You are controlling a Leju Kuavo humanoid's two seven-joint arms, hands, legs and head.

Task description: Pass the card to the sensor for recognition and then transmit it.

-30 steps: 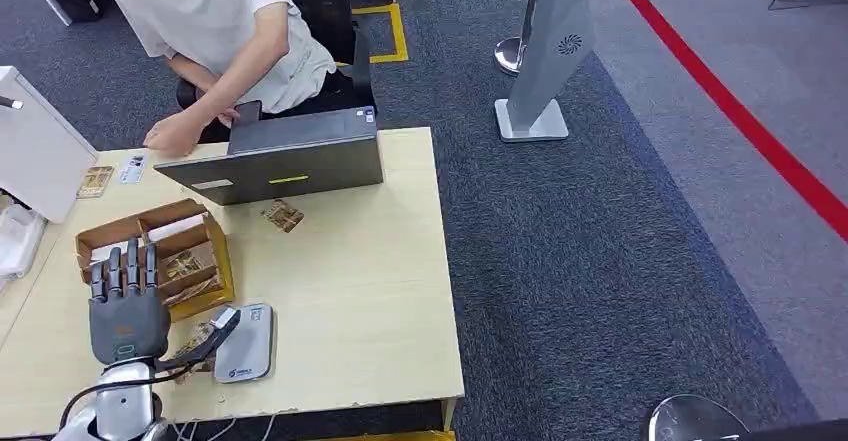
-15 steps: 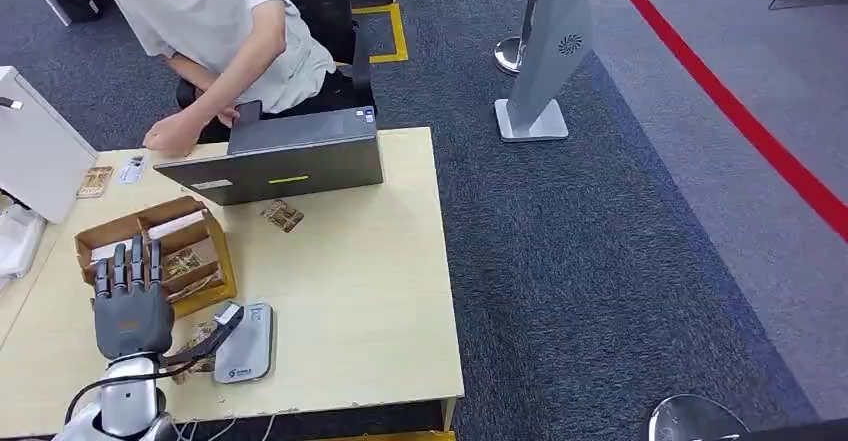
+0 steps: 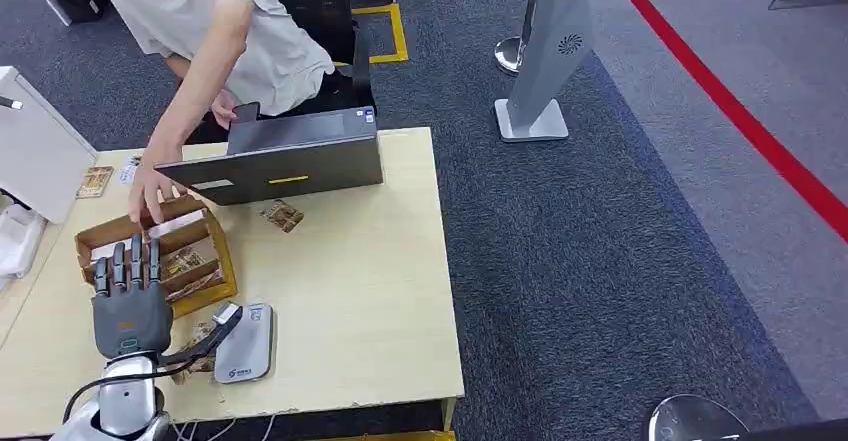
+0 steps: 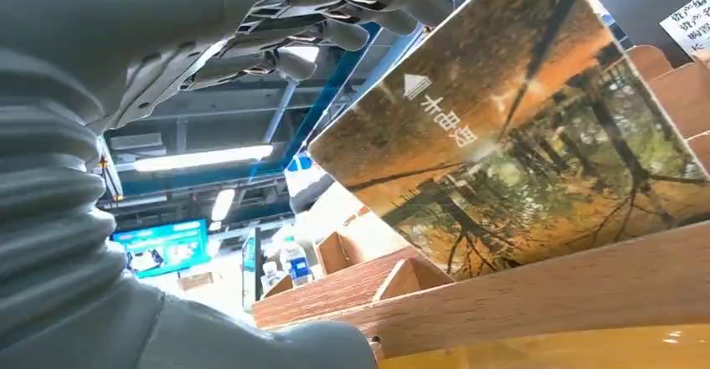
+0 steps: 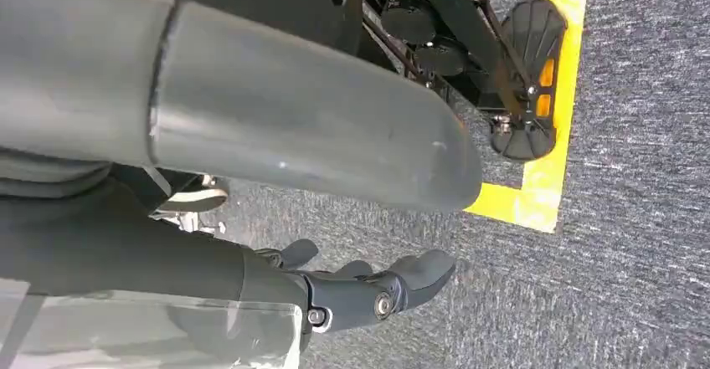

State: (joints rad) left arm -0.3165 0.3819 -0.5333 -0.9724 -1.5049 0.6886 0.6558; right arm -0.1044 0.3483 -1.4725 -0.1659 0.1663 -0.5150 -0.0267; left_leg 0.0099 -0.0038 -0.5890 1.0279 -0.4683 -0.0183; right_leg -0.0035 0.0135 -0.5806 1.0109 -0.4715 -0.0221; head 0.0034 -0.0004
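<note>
Colours: mostly wood tones, greys, one red line.

Table (image 3: 350,291) pale wood; card box (image 3: 222,261) brown cardboard. Card (image 4: 519,151) printed with an orange-brown forest scene, white arrow and characters. Sensor (image 3: 245,346) light grey, small blue logo. Left hand (image 3: 128,306) dark grey, orange mark on its back; right hand (image 5: 368,289) dark grey. Laptop (image 3: 275,161) dark grey, yellow strip. Carpet (image 3: 600,261) blue-grey speckle, red barrier belt above it, yellow floor marking (image 3: 385,31). Person's shirt (image 3: 260,41) off-white.

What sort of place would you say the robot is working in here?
Probably an office or demo hall set up as a check-in desk: a wooden table on grey carpet, a person behind a laptop, a card reader, and a red barrier belt.
</note>
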